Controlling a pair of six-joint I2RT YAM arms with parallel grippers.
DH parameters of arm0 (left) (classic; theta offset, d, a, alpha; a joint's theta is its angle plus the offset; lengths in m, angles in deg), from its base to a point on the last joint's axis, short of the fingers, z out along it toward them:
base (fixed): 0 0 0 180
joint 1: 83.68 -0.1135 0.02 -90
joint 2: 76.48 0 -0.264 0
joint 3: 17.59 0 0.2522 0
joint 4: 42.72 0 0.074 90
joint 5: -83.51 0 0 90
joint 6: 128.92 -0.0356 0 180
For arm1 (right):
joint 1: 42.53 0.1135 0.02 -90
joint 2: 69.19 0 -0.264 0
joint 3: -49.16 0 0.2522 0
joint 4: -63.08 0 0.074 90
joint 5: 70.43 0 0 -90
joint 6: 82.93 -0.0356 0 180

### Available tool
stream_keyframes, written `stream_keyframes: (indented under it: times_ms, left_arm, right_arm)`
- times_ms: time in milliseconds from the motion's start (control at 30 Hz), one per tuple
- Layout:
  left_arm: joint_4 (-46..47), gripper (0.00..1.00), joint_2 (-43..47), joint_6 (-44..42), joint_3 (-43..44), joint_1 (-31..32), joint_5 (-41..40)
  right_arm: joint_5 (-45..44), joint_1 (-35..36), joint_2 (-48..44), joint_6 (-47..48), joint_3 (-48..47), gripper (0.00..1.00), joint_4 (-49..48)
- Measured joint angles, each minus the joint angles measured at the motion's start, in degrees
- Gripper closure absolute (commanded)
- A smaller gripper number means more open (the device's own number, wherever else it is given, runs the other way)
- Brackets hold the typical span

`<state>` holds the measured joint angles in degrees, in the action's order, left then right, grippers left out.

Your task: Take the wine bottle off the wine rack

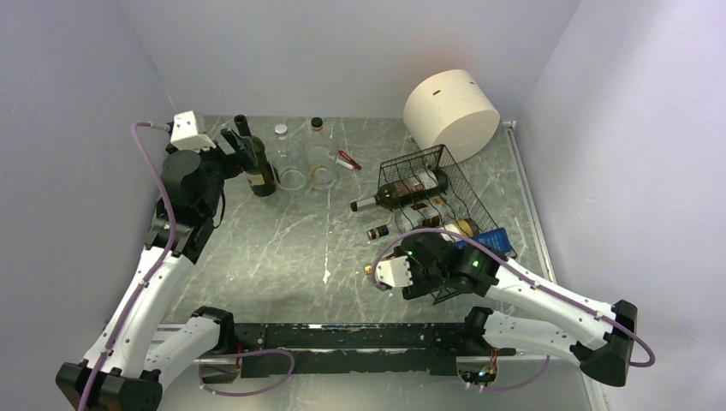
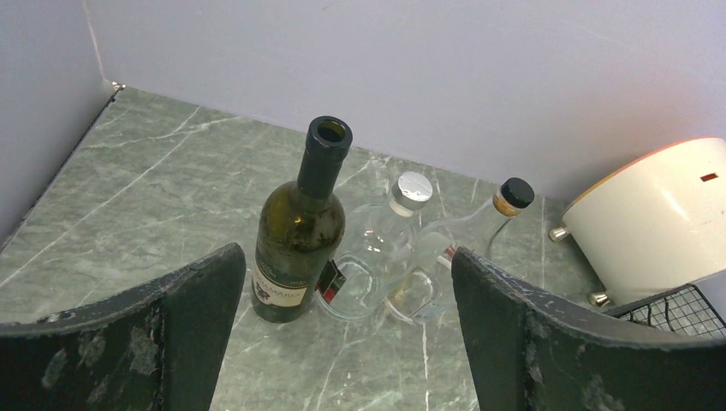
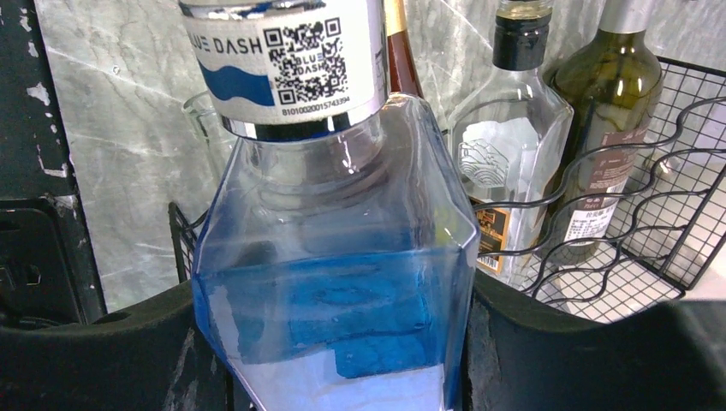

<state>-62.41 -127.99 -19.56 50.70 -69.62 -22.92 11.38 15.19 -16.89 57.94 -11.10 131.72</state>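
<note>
The black wire wine rack (image 1: 467, 193) lies at the right of the table, several bottles lying in its wavy rows. A dark wine bottle (image 1: 411, 188) with a pale label rests in the far row. In the near row lies a blue-tinted glass bottle (image 3: 334, 257) with a "BLUE DASH" label. My right gripper (image 3: 332, 291) is shut on its body, both black fingers (image 3: 111, 351) against its sides. The same gripper (image 1: 421, 263) sits over the rack's near end. My left gripper (image 2: 344, 257) stands open at the far left, nothing between its fingers.
An open dark green bottle (image 2: 300, 231) stands just ahead of the left gripper, with two clear capped bottles (image 2: 385, 248) beside it. A cream cylinder (image 1: 451, 113) lies behind the rack. In the rack, a clear square bottle (image 3: 509, 145) and an olive bottle (image 3: 612, 94) lie beside the blue one.
</note>
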Motion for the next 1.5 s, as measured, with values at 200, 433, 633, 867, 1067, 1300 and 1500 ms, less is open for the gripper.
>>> stream_keyframes:
  times_ms: [200, 433, 633, 867, 1067, 1300, 1500]
  left_arm:
    - [0.0, 0.06, -0.1, 0.0, 0.0, 0.0, 0.0]
    - [0.0, 0.06, -0.3, 0.0, 0.1, 0.0, 0.0]
    - [-0.1, 0.06, -0.5, 0.2, 0.2, 0.0, 0.3]
    - [-0.1, 0.06, -0.6, 0.2, 0.2, 0.0, 0.3]
    - [-0.3, 0.06, -1.0, 0.4, 0.3, 0.0, 0.7]
    - [-0.3, 0.06, -1.1, 0.6, 0.3, 0.0, 0.7]
    - [-0.4, 0.06, -1.9, 0.6, 0.4, 0.0, 1.5]
  right_arm:
    - [-0.2, 0.0, -1.1, -0.6, -1.0, 0.82, 0.2]
    - [-0.6, 0.0, -4.4, -2.6, -3.0, 1.0, -0.4]
    - [-3.6, 0.0, -6.3, -4.2, -3.9, 1.0, -1.9]
    - [-6.4, 0.0, -8.0, -7.0, -6.9, 1.0, -4.9]
    - [-11.0, 0.0, -9.5, -9.7, -7.8, 1.0, -8.3]
    - [-14.8, 0.0, -10.7, -10.8, -11.3, 1.0, -11.5]
    - [-16.2, 0.0, -10.5, -11.2, -17.0, 1.0, -14.0]
